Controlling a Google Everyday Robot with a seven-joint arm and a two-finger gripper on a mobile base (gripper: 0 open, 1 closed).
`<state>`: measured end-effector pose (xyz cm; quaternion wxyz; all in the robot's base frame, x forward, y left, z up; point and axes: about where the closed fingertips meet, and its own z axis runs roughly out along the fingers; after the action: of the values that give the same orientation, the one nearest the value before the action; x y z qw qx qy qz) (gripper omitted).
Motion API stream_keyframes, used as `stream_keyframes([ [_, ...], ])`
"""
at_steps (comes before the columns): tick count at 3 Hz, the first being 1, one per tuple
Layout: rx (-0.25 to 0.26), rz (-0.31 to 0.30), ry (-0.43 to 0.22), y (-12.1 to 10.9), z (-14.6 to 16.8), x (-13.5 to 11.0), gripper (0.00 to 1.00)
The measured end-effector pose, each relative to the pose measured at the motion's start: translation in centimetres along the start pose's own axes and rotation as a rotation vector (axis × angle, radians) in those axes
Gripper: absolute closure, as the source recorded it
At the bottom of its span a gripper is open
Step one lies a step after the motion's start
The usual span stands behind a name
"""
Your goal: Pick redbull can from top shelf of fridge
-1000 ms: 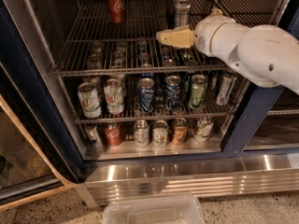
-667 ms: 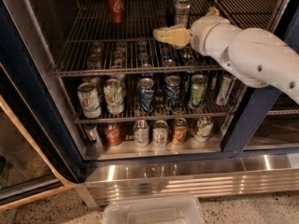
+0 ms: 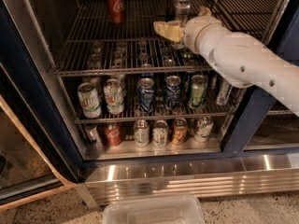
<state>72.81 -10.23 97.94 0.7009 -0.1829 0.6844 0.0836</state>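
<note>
The redbull can (image 3: 182, 9), slim and silver with a shiny lid, stands upright at the back middle of the top shelf (image 3: 107, 43), a wide grey wire rack in the fridge (image 3: 28, 83). Another tall can top shows just behind it. My gripper (image 3: 167, 31), with tan tips on a white arm reaching in from the right, hovers over the top shelf just in front of the redbull can. It holds nothing that I can see. The arm hides the can's lower part.
A red Coca-Cola can (image 3: 115, 3) stands at the back left of the top shelf. A lower wire rack and the fridge floor are crowded with several cans. A ribbed steel base panel (image 3: 187, 176) and a clear plastic bin (image 3: 154, 210) lie below. The navy door post (image 3: 245, 120) stands at the right.
My gripper has moved a little deeper into the top shelf, closer to the redbull can. The cans have not moved.
</note>
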Motion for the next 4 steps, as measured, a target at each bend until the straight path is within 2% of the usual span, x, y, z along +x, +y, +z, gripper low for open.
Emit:
stream_keyframes([
  [1,0.049,0.004,-0.018,-0.5,0.5,0.2,0.03],
  [3,0.134,0.02,-0.046,-1.5,0.4,0.3,0.0],
  [4,0.148,0.024,-0.056,-1.9,0.8,0.1,0.0],
])
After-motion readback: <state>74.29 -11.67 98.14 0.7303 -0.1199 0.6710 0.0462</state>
